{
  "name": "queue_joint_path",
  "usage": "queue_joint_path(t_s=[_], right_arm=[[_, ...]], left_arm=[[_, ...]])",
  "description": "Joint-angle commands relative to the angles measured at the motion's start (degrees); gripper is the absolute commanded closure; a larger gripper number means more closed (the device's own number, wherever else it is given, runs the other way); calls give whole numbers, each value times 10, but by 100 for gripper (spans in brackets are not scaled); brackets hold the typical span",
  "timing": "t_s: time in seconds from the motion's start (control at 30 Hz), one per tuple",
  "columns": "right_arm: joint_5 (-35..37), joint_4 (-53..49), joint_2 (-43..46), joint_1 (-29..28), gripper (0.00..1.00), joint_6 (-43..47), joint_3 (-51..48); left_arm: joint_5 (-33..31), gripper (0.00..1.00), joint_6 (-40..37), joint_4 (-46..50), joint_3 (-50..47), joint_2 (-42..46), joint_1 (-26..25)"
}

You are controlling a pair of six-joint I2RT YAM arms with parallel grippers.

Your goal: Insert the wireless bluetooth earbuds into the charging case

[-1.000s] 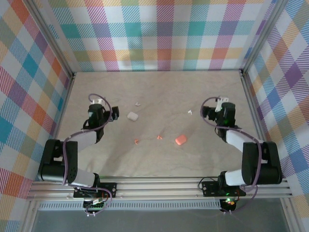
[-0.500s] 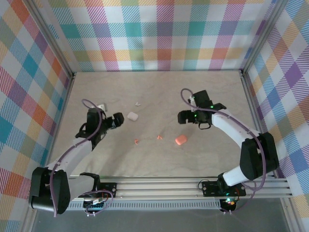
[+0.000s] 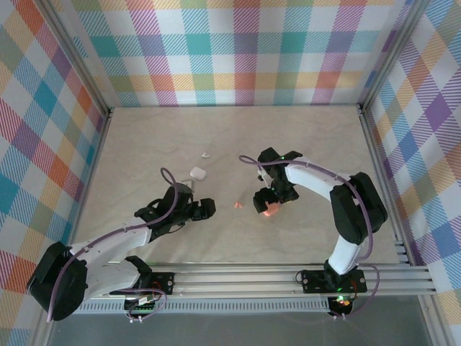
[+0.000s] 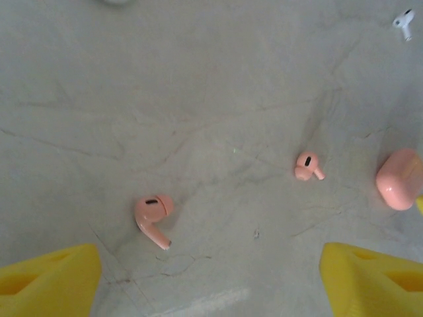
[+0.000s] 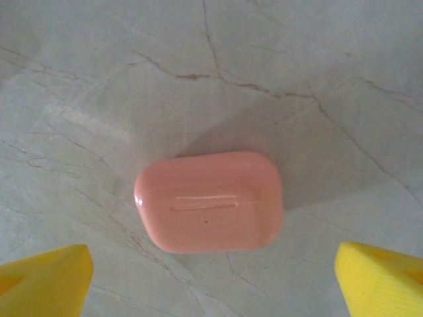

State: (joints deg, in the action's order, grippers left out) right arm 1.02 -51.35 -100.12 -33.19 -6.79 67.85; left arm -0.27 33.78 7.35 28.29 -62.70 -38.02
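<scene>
My left gripper (image 4: 208,267) hangs low over the table (image 4: 198,99), fingers spread wide with nothing between them. One pink earbud (image 4: 153,218) lies just ahead of it, and a second pink earbud (image 4: 307,165) lies farther on. My right gripper (image 5: 213,267) is spread just as wide, hovering over the closed pink case (image 5: 209,201) without touching it. The white case (image 3: 197,173) sits beyond my left gripper, with a white earbud (image 3: 205,154) just past it.
</scene>
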Motion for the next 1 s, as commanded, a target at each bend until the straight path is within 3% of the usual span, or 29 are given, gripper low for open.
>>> queue_joint_path(t_s=[0.0,0.33,0.53,0.77,0.87,0.97], right_arm=[[7,-22,-22,0,6,21,27],[-6,-31,-91,-13,8,14,53],[-5,-24,-95,-14,21,15,40],[-48,-14,-81,-14,45,-4,31],[-68,-18,-73,-13,47,-25,38],[-80,-31,-53,-13,47,-57,59]], left_arm=[[-25,14,36,-8,-8,-14,-25],[-35,12,43,-15,23,-51,-57],[-29,11,37,-8,42,-72,-61],[-37,9,35,-37,22,-37,-63],[-41,9,27,-47,7,3,-64],[4,13,-22,-78,-1,49,-63]])
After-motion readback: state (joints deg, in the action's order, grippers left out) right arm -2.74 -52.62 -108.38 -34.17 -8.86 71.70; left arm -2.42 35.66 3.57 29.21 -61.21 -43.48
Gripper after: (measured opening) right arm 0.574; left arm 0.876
